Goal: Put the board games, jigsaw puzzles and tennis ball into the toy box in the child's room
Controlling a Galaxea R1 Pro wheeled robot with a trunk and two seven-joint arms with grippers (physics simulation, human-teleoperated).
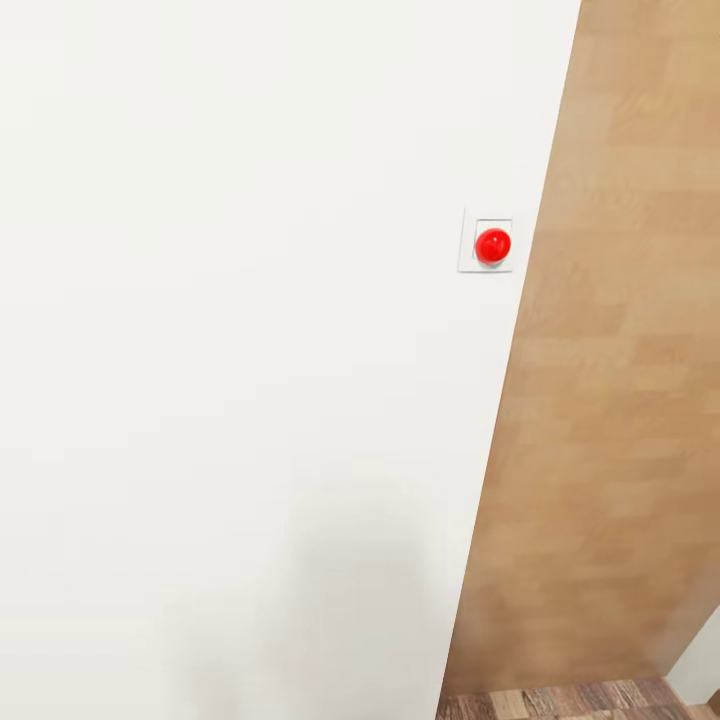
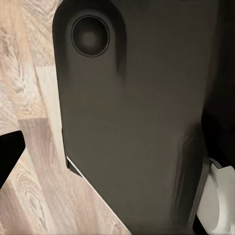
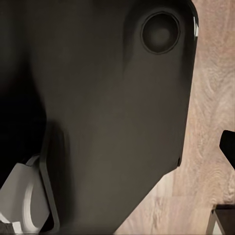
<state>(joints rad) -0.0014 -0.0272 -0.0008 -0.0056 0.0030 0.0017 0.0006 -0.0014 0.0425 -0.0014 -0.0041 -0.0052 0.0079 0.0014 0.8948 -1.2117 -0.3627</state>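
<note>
The toys, the toy box, the table and the bed are out of view. In the left wrist view one dark fingertip [image 2: 9, 152] of my left gripper pokes in at the picture's edge, over wood-plank floor [image 2: 29, 78] and beside my own dark body [image 2: 137, 122]. The right wrist view shows a dark fingertip [image 3: 228, 147] of my right gripper in the same way, next to my dark body [image 3: 107, 112] and over plank floor [image 3: 210, 88]. Only one finger of each gripper is visible, so how the jaws stand is unclear.
A white wall [image 1: 220, 350] stands close in front in the head view, with a round red button [image 1: 492, 245] on a white plate. To its right is a tall light wood-grain panel [image 1: 620, 350]. A strip of darker plank floor [image 1: 580, 700] lies below.
</note>
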